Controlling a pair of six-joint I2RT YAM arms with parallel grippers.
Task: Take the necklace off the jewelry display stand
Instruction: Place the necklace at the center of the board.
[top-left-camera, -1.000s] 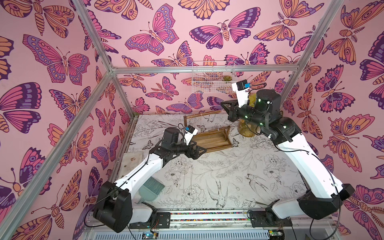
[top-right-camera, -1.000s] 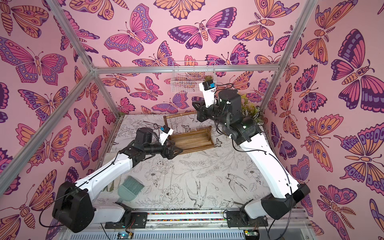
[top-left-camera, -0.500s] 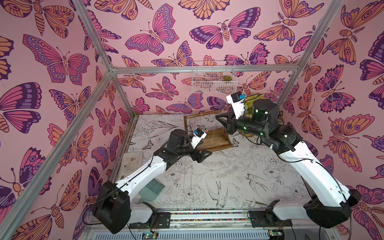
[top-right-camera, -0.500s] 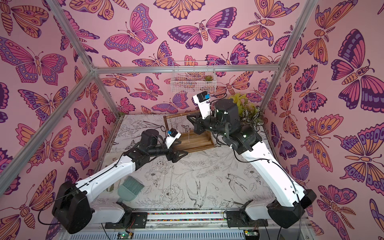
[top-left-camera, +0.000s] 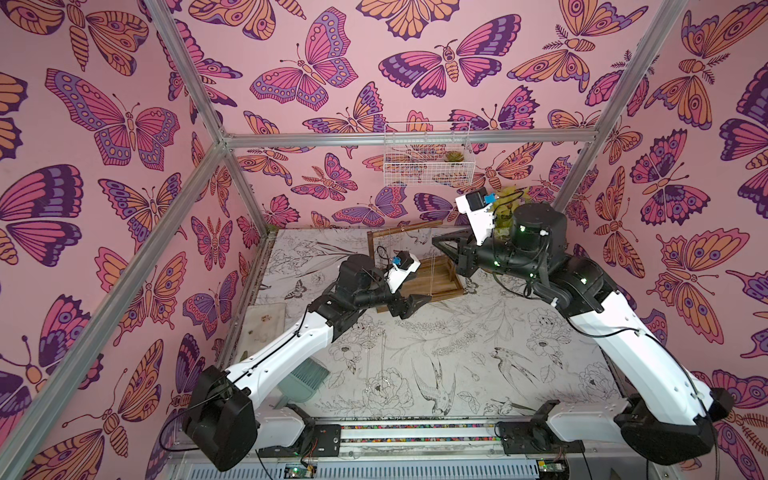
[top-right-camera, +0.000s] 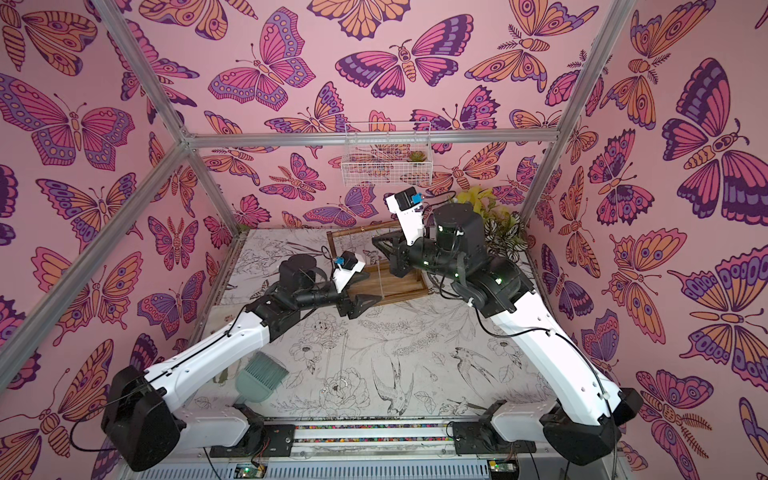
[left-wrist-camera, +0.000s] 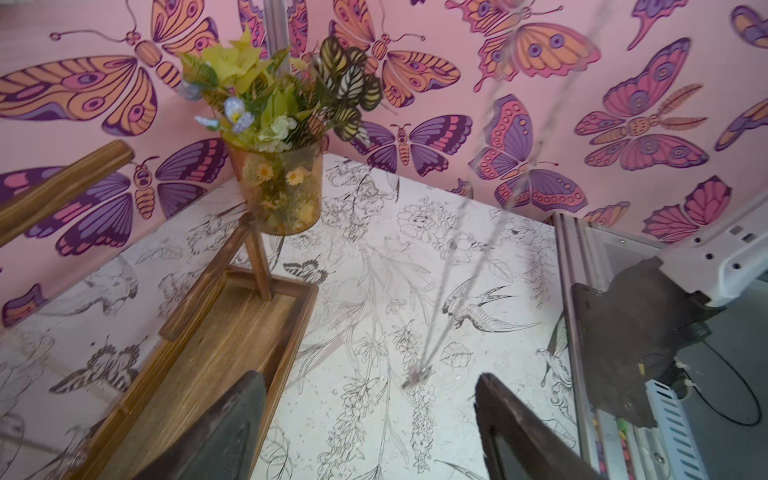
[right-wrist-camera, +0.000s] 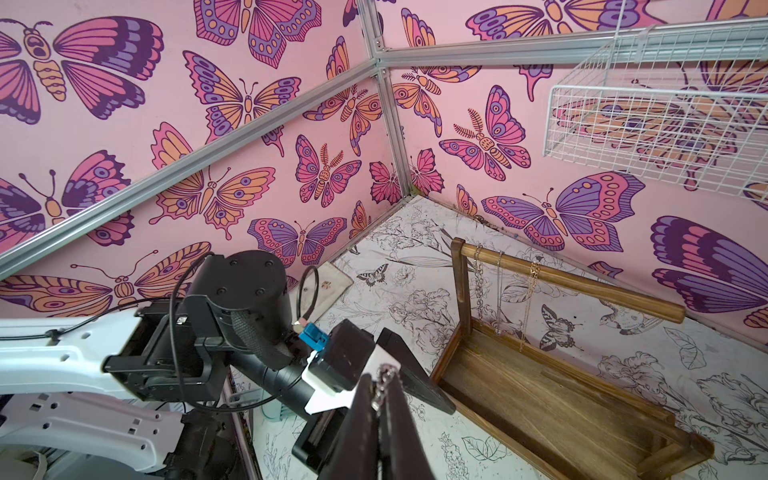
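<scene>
The dark wooden jewelry display stand (top-left-camera: 436, 282) (top-right-camera: 399, 286) stands at the back of the mat. Its crossbar (right-wrist-camera: 582, 282) carries three thin chains (right-wrist-camera: 498, 291). My right gripper (right-wrist-camera: 380, 379) (top-left-camera: 435, 242) is shut on a silver necklace (right-wrist-camera: 385, 380), held away from the crossbar, in front of the stand. The necklace hangs down as a blurred double strand (left-wrist-camera: 457, 249) (top-left-camera: 434, 270), and its lower end (left-wrist-camera: 417, 376) is well above the mat. My left gripper (left-wrist-camera: 368, 384) (top-left-camera: 415, 301) is open below it, with the chain's end between its fingers and touching neither.
A pot of artificial flowers (left-wrist-camera: 278, 187) (top-right-camera: 494, 224) stands behind the stand's right end. A white wire basket (top-left-camera: 428, 162) hangs on the back wall. A green brush (top-left-camera: 305, 378) lies under my left arm, near a pale pad (top-left-camera: 262, 324) at the mat's left edge.
My right gripper has moved a little toward the front, carrying the necklace. My left gripper has shifted right under the hanging chain and narrowed a little.
</scene>
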